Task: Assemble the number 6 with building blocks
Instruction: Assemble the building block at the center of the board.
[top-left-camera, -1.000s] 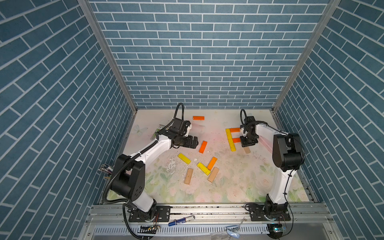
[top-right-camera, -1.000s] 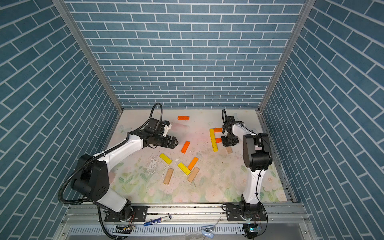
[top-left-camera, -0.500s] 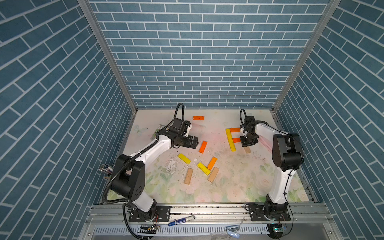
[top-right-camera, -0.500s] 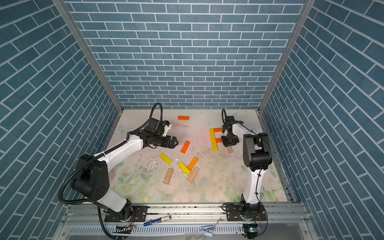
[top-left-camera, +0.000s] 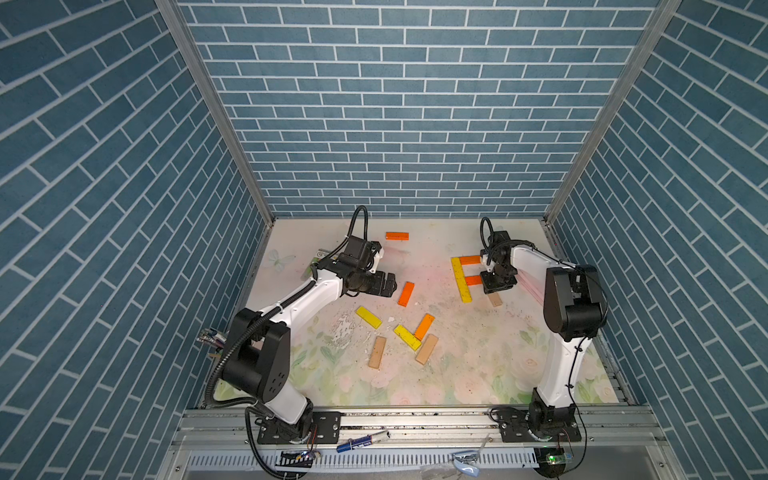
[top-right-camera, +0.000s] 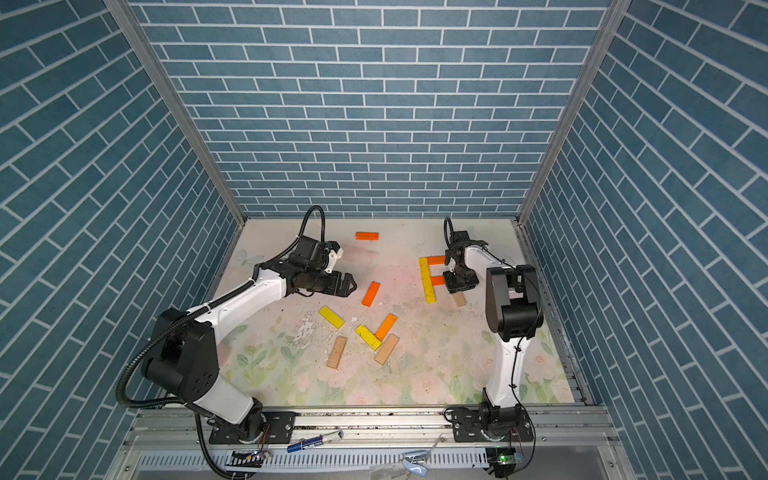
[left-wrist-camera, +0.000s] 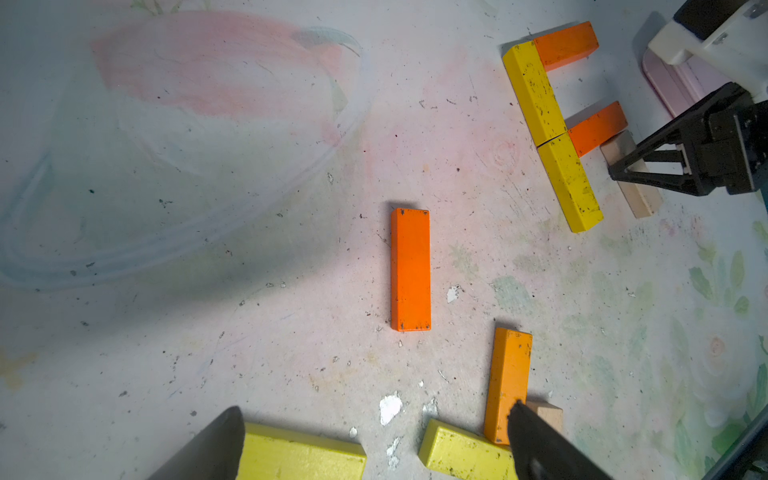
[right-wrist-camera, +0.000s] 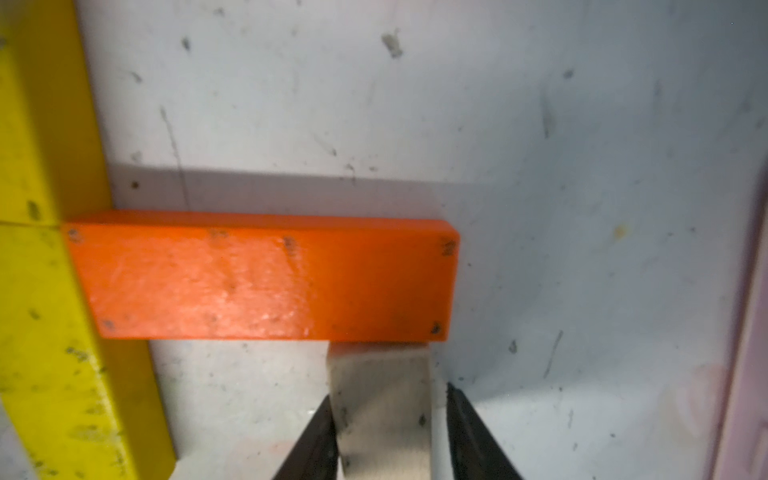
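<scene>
Two yellow blocks (top-left-camera: 461, 279) form a column at the right, with one orange block (top-left-camera: 469, 260) at its top and another orange block (right-wrist-camera: 266, 282) at its middle. A tan block (right-wrist-camera: 382, 407) lies end-on against that middle orange block. My right gripper (right-wrist-camera: 388, 419) straddles the tan block, open, with a thin gap on one side. My left gripper (left-wrist-camera: 374, 432) hovers wide open and empty beside a loose orange block (left-wrist-camera: 410, 270). Loose yellow (top-left-camera: 368, 317), orange (top-left-camera: 424, 326) and tan blocks (top-left-camera: 377, 352) lie mid-table.
A single orange block (top-left-camera: 397, 236) lies near the back wall. A pink case (left-wrist-camera: 673, 83) sits just right of the right gripper. A clear pack (top-left-camera: 322, 255) lies behind the left arm. Brick-patterned walls close in three sides.
The right gripper's jaws have spread slightly off the tan block, which stays where it lay. Neither arm has visibly shifted.
</scene>
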